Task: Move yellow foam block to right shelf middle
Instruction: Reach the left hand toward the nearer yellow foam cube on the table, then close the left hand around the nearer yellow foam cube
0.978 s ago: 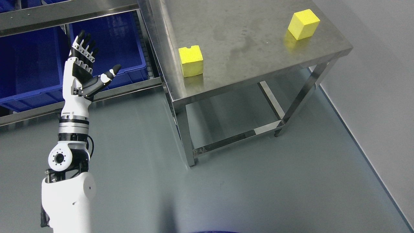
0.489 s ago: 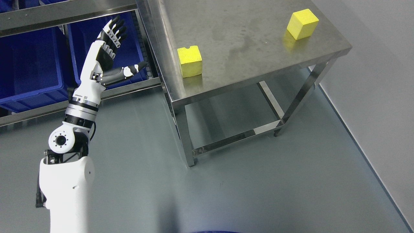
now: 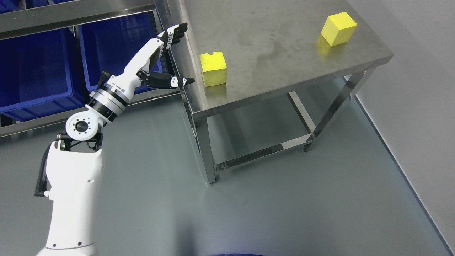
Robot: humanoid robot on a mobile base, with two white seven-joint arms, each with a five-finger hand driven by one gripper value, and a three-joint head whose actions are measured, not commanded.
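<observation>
Two yellow foam blocks rest on a steel table [image 3: 277,60]. The nearer block [image 3: 213,68], with a notch in its top edge, stands close to the table's left front corner. The other block [image 3: 338,28] sits near the far right edge. My left hand [image 3: 177,53] reaches in from the lower left, open, fingers stretched over the table's left edge and thumb pointing at the nearer block. A small gap separates the thumb tip from that block. It holds nothing.
Blue bins [image 3: 35,67] fill a steel-framed rack [image 3: 71,14] at the upper left, behind my left arm. Grey floor spreads below the table. A grey wall [image 3: 419,71] runs along the right side.
My left arm has swung right and forward from in front of the blue bins to the table's left edge, close to the nearer block. The camera has shifted slightly.
</observation>
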